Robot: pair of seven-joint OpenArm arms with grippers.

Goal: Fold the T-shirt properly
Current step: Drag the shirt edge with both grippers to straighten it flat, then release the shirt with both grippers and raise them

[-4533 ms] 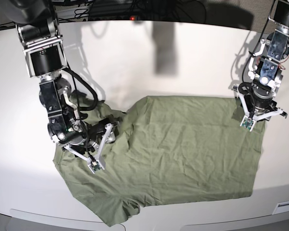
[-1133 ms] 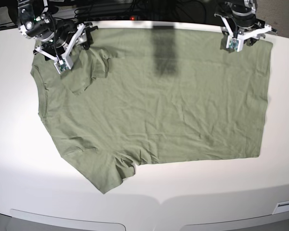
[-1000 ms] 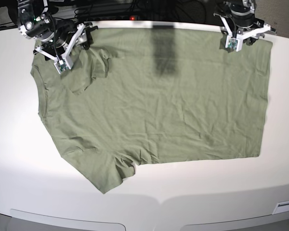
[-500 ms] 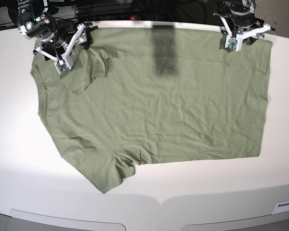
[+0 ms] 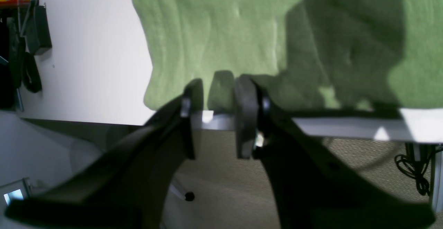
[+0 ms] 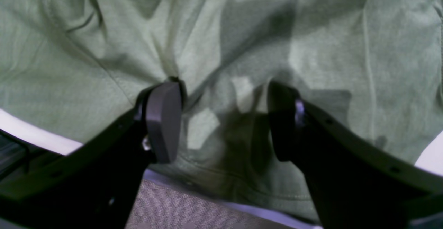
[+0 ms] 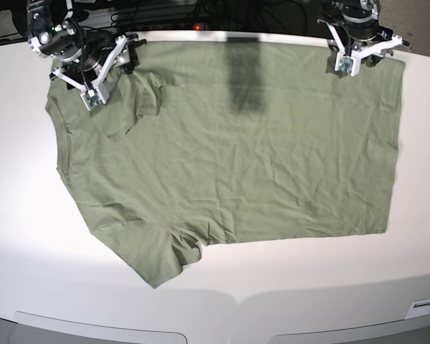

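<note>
Your left end effector (image 5: 218, 118) has its pads a little apart, and a bit of the T-shirt (image 7: 229, 150) edge sits between them at the far table (image 7: 14, 215) edge; you cannot tell if it is pinched. Your right end effector (image 6: 225, 118) is wide apart, released, over bunched cloth near the shoulder. The T-shirt lies mostly spread, but bunched and folded at one end. I think you should let go and lift both straight up, so the 2 far corners stay put and no wrinkles come.
</note>
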